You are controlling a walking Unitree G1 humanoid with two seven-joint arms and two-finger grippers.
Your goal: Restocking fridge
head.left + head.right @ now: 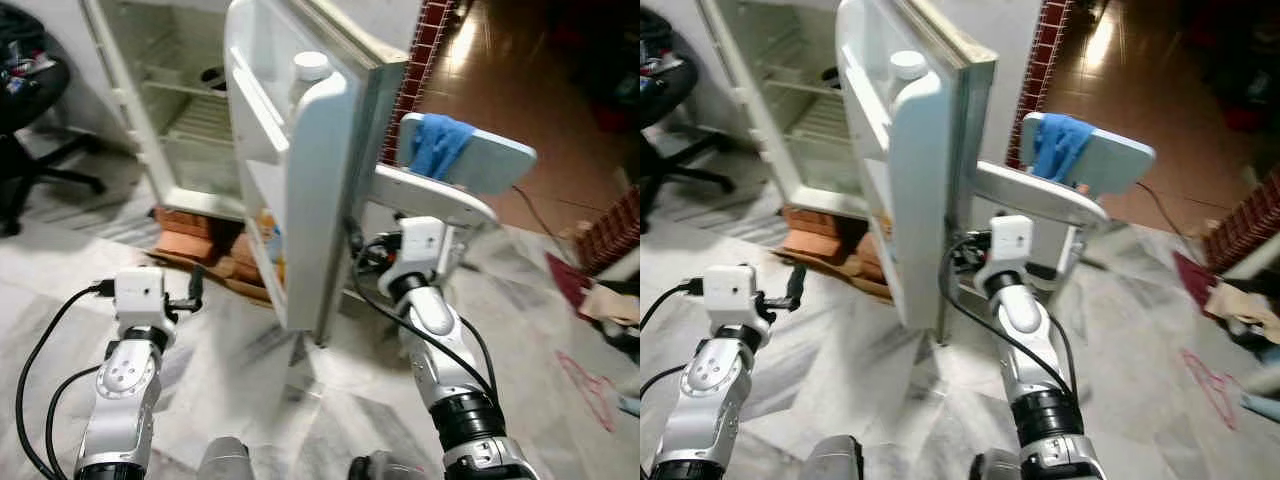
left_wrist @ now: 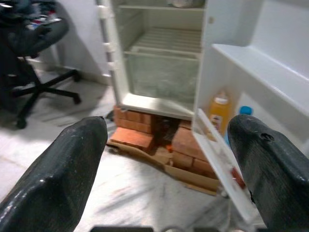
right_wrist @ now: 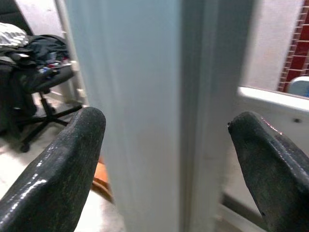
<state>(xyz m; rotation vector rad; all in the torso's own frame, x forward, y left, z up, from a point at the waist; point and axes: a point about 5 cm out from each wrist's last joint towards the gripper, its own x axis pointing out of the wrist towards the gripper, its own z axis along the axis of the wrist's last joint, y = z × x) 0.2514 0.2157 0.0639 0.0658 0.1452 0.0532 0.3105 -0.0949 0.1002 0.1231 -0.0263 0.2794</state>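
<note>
The white fridge (image 1: 190, 110) stands open, its wire shelves bare but for a bowl-like item. Its door (image 1: 310, 200) is swung out, with the edge turned toward me. A white-capped bottle (image 1: 310, 68) stands in the upper door shelf. An orange bottle (image 2: 218, 112) and a blue-capped one (image 2: 245, 111) sit in the lower door rack. My right gripper (image 3: 164, 154) is open, level with the door's edge, with a finger on each side of it in the right wrist view. My left gripper (image 2: 169, 159) is open and empty, low in front of the fridge and facing its inside.
Red bricks (image 2: 140, 137) and flattened cardboard lie under the fridge. A black office chair (image 1: 30, 110) stands at the left. A white plastic chair with a blue cloth (image 1: 440, 140) is behind the door, by a brick pillar (image 1: 425, 50). Clutter lies on the floor at right.
</note>
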